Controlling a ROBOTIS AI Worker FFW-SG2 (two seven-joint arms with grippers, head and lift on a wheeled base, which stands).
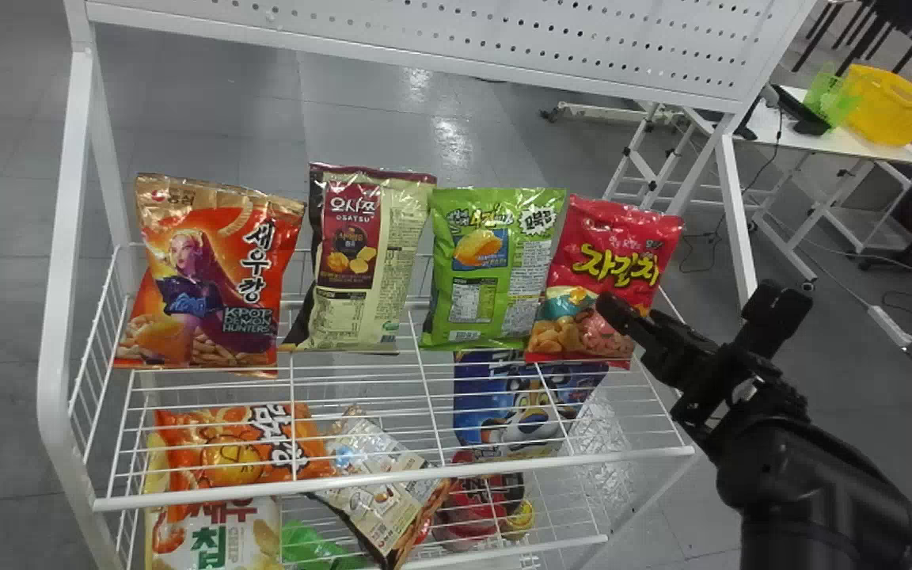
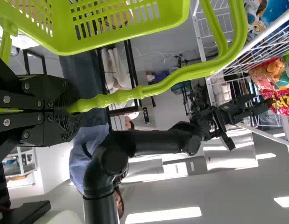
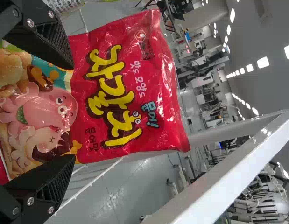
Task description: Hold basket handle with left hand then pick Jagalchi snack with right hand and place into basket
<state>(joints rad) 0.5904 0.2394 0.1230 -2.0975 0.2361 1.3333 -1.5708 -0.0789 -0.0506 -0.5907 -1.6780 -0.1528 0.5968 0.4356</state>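
The red Jagalchi snack point(image 1: 606, 269) stands upright at the right end of the upper shelf's row. My right gripper point(image 1: 691, 307) is at its right front, fingers spread. In the right wrist view the Jagalchi bag point(image 3: 121, 93) faces the camera, its lower part between the two separated fingers of the right gripper point(image 3: 55, 112); no grip on it can be seen. In the left wrist view my left gripper point(image 2: 69, 108) is shut on the handle point(image 2: 177, 81) of the lime-green basket point(image 2: 111, 39).
A green bag point(image 1: 495, 269) stands directly left of the Jagalchi, then a cream bag point(image 1: 361, 269) and an orange bag point(image 1: 210, 277). The white wire shelf point(image 1: 393, 481) has a front rail and side posts; more snacks lie below. A white post point(image 3: 228, 172) runs near the right gripper.
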